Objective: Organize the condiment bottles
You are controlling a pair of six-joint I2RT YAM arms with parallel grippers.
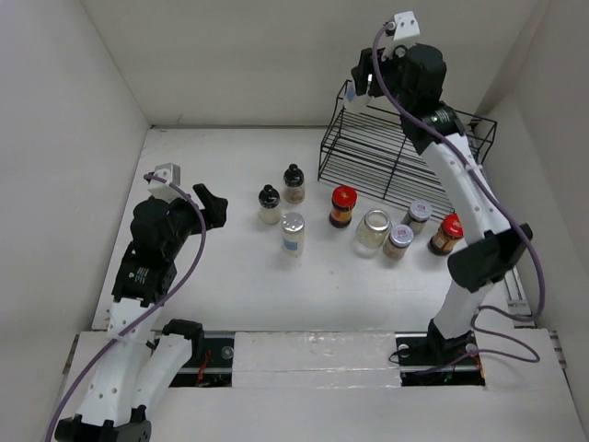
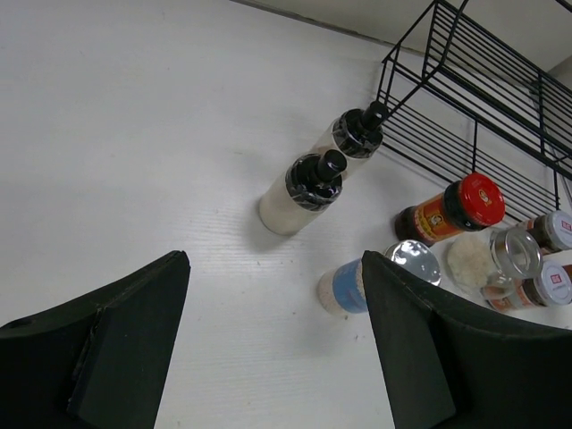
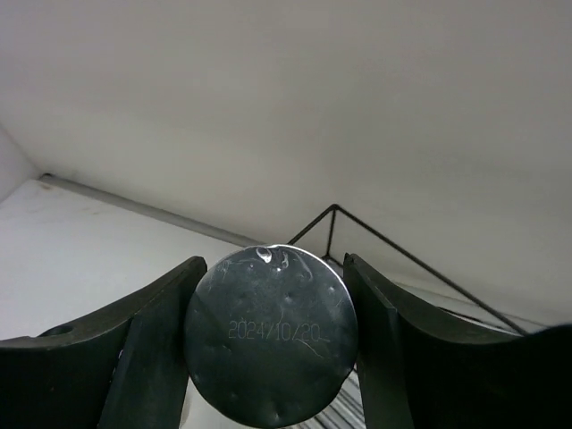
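My right gripper (image 1: 361, 87) is shut on a silver-lidded, blue-labelled bottle (image 3: 271, 335) and holds it high over the left end of the black wire rack (image 1: 396, 152). In the right wrist view the lid fills the gap between the fingers (image 3: 152, 349). On the table stand two black-capped pale bottles (image 1: 269, 204) (image 1: 294, 183), a second silver-lidded blue-labelled bottle (image 1: 293, 232), two red-capped amber bottles (image 1: 342, 205) (image 1: 446, 234), a clear jar (image 1: 374, 229) and two small silver-lidded jars (image 1: 398, 241) (image 1: 418, 215). My left gripper (image 1: 213, 204) is open and empty, left of the black-capped bottles (image 2: 308, 183).
The rack stands at the back right against the wall and also shows in the left wrist view (image 2: 474, 98). White walls close in the table on the left, back and right. The right arm's links (image 1: 465, 189) reach over the rack and the right-hand jars.
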